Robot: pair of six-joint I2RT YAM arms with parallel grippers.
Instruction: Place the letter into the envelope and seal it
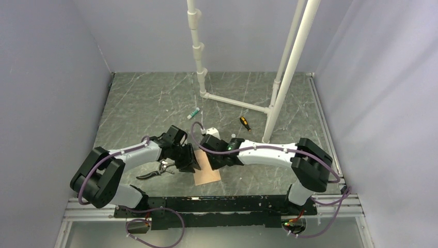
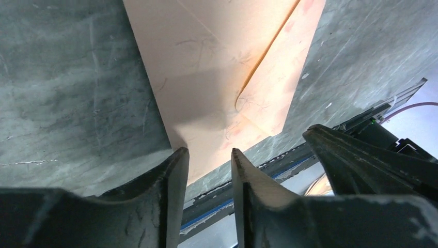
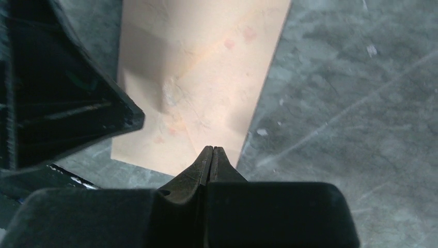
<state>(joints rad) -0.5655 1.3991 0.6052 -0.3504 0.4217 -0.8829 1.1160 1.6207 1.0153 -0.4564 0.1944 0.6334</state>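
Note:
The pinkish-tan envelope (image 1: 207,170) lies flat on the dark table between my two grippers. Its pointed flap (image 2: 276,77) is folded down over the body, the rounded tip resting on the paper. The letter is hidden; no separate sheet shows. My left gripper (image 1: 191,163) (image 2: 209,153) hovers at the envelope's left edge, its jaws apart with only table and paper showing through the gap. From the other side, my right gripper (image 1: 218,160) (image 3: 212,149) points down at the envelope's right part, jaws pressed together with nothing between them.
Dark-handled scissors (image 1: 155,172) lie just left of the left gripper. A green-and-white tube (image 1: 193,112) and a small screwdriver (image 1: 244,123) lie farther back. A white pipe frame (image 1: 235,102) stands at the rear. Grey walls enclose the table.

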